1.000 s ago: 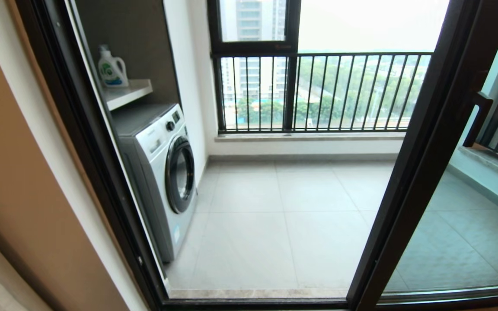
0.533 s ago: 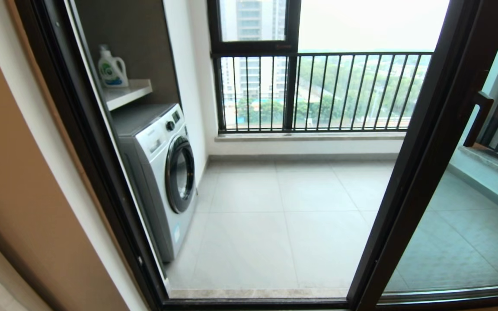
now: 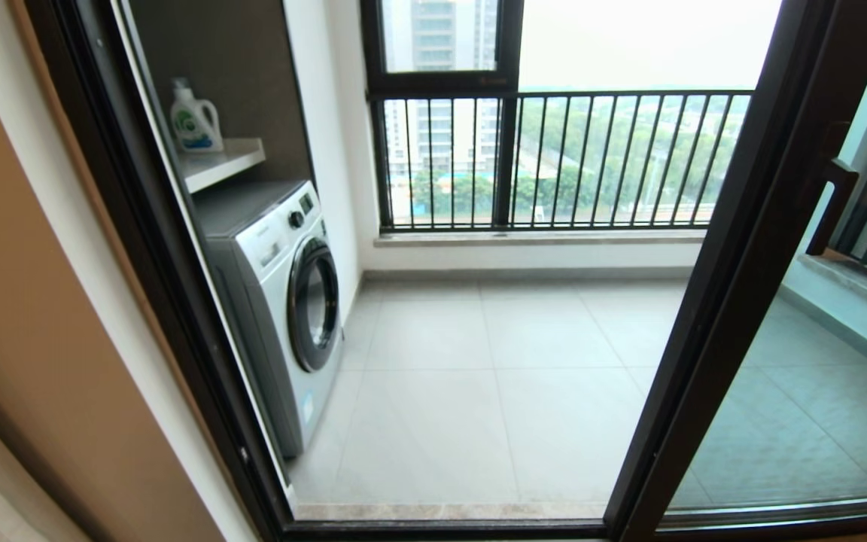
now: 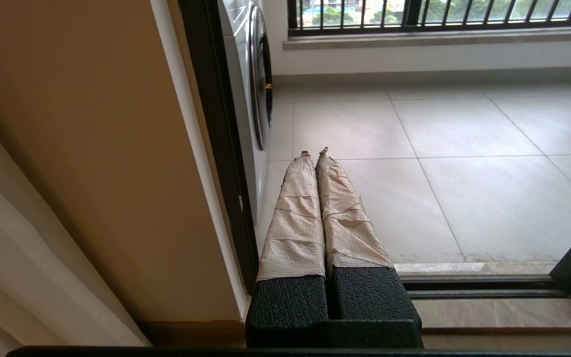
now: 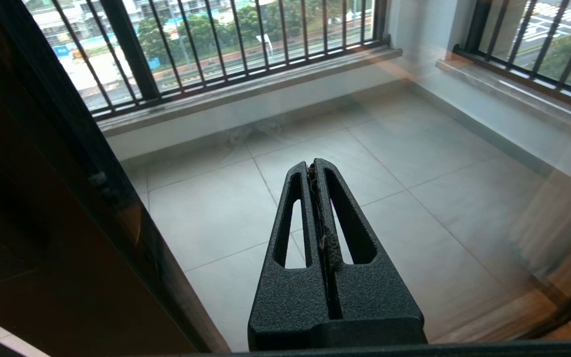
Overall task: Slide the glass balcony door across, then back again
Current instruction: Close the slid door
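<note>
The glass balcony door (image 3: 749,248) stands slid to the right, so the opening onto the balcony is wide. Its dark frame runs slanting down the right of the head view, and the dark bar handle (image 3: 834,205) is mounted on it, on the near side of the glass. Neither gripper shows in the head view. My left gripper (image 4: 315,152) is shut, its tape-wrapped fingers (image 4: 298,208) held low beside the left door jamb (image 4: 218,148). My right gripper (image 5: 313,163) is shut and empty, facing the door's glass (image 5: 464,148), with the door's frame (image 5: 67,129) close beside it.
A white washing machine (image 3: 283,293) stands inside the balcony at the left, under a shelf (image 3: 219,162) with a detergent bottle (image 3: 194,119). The black-barred railing window (image 3: 554,162) closes the far side. The floor track (image 4: 479,285) crosses the threshold. A tan wall (image 3: 19,301) is at the left.
</note>
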Motion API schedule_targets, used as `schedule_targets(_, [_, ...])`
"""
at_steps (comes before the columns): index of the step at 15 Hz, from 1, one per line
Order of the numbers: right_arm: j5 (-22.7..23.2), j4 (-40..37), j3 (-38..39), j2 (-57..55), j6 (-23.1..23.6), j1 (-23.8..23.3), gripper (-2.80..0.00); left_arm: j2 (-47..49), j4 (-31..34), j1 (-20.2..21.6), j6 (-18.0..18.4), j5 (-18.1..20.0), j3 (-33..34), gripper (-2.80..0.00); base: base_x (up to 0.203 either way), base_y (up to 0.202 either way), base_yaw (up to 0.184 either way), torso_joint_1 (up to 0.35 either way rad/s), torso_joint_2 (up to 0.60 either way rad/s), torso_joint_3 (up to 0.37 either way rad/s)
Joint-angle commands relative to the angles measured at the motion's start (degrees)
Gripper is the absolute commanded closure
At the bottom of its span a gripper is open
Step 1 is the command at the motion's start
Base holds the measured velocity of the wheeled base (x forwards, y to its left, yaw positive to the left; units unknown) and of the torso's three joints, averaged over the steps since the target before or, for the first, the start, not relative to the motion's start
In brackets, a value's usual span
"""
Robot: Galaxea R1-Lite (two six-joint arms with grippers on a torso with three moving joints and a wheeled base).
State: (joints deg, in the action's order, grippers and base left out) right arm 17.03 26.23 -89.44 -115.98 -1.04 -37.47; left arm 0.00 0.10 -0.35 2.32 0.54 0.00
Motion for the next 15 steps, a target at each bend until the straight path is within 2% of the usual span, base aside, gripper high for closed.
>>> schedule_targets(1, [0.11,0.13,-2.12,-3.09,0.03,1.27,0.00,0.09,-0.01,0.00,0.06,-0.01,0.00,0.00,0.000,0.000,0.000,0.000,0.00,0.000])
schedule_targets(8, [-0.85,0.22,-3.29,-3.55,-0.02,6.36,0.00,0.09,-0.01,0.00,0.06,-0.01,0.00,0.00,0.000,0.000,0.000,0.000,0.00,0.000])
schedule_targets(15, [-0.95,0.40,-3.90,-3.90,-0.02,8.66,0.00,0.09,-0.01,0.00,0.06,-0.01,0.00,0.00,0.000,0.000,0.000,0.000,0.00,0.000])
